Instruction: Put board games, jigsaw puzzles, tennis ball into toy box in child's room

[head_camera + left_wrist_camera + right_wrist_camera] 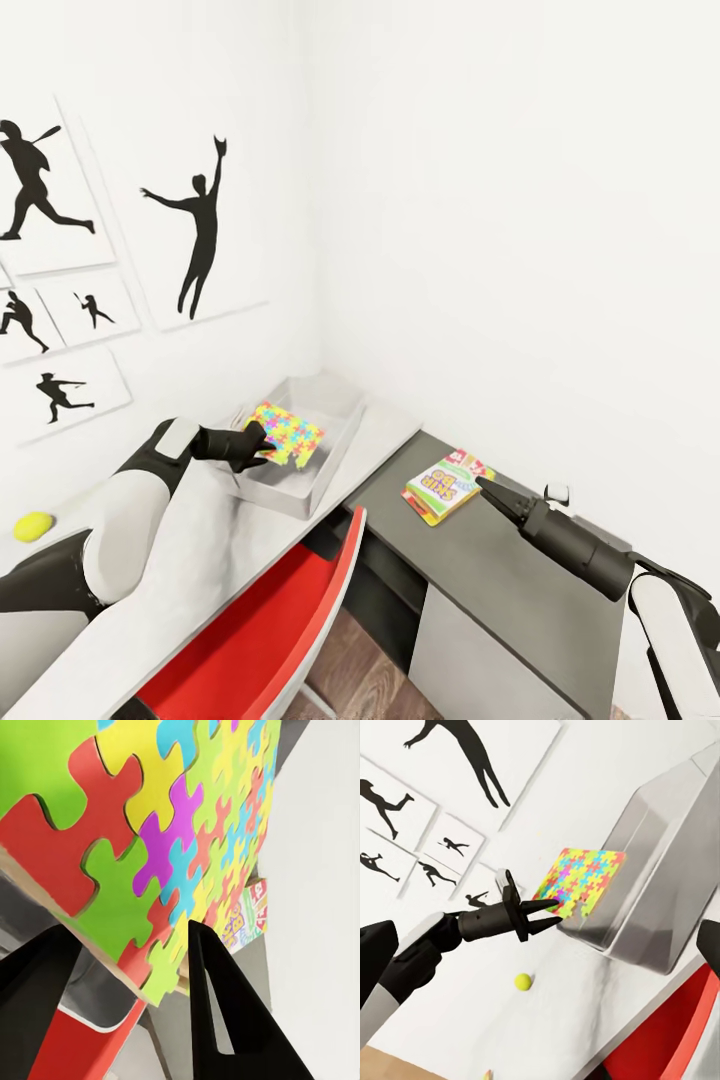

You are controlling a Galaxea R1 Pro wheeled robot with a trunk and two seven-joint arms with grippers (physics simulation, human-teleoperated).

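Puzzle colours fill your left wrist view: interlocking pieces in yellow, pink, blue, green and orange-red, one flat square slab; you hold this jigsaw puzzle point(285, 433) tilted over the near rim of the toy box point(340, 440), its far edge reaching in over the bin's open top; your left gripper point(262, 447) is closed on the slab's near edge, one dark finger on each face, as your right wrist view shows from the side.

Far left in your head view, the tennis ball point(33, 526) lies small and yellow-green on the pale top of the table point(200, 560), well apart from the bin; the toy box is light grey with sloping walls and stands in the corner of the room, close to both white walls; black sports silhouette pictures point(195, 225) hang on the left wall.

Below the table's edge you see a red chair point(270, 630); to its right a dark grey surface point(500, 590) carries a board game point(447, 485), a thin flat box printed in yellow, green and red; your right gripper point(487, 487) hovers in the air, its dark tip only appearing beside that box's right edge in your head view; whether its fingers are parted, you cannot tell; wood-plank floor point(350, 670) shows beneath.
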